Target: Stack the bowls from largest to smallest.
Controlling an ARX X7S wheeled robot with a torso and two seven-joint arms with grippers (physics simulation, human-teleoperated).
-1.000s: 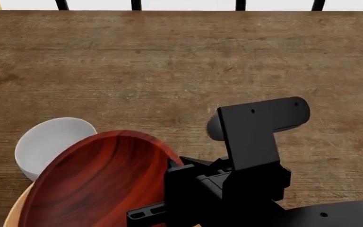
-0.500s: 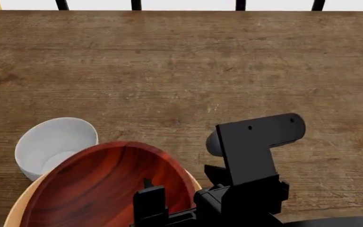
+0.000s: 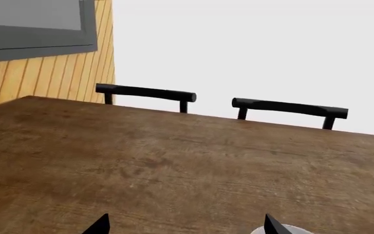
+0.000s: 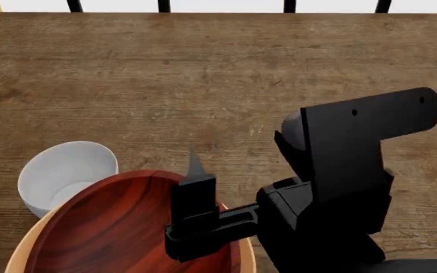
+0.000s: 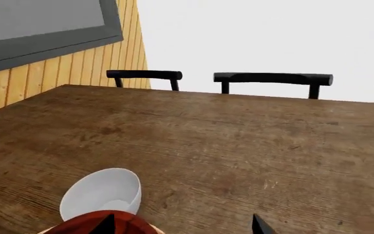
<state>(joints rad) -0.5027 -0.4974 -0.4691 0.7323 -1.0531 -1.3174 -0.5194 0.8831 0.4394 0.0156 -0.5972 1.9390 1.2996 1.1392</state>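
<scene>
The dark-red wood-grain bowl (image 4: 104, 233) sits level inside the large tan-orange bowl (image 4: 17, 253) at the table's near left. Only the tan rim shows around it. The small white bowl (image 4: 66, 173) stands on the table just behind them and touches or overlaps their rim; it also shows in the right wrist view (image 5: 102, 195). My right gripper (image 4: 234, 170) is open and empty, with one finger (image 4: 194, 187) over the red bowl's far right rim. In the right wrist view (image 5: 181, 226) its tips stand wide apart, one over the red bowl (image 5: 76, 227). My left gripper (image 3: 185, 228) is open over bare table, with a sliver of the white bowl (image 3: 288, 230) beside one tip.
The brown wooden table (image 4: 218, 74) stretches far and to the right. Black chairs (image 5: 271, 78) stand along its far edge. A yellow plank wall with a grey-framed window (image 5: 44, 29) is at the far left. The left arm is outside the head view.
The red bowl was tilted in my right gripper, then dropped level into the tan bowl. The right gripper has let go, opened and lifted up and away from the bowl.
</scene>
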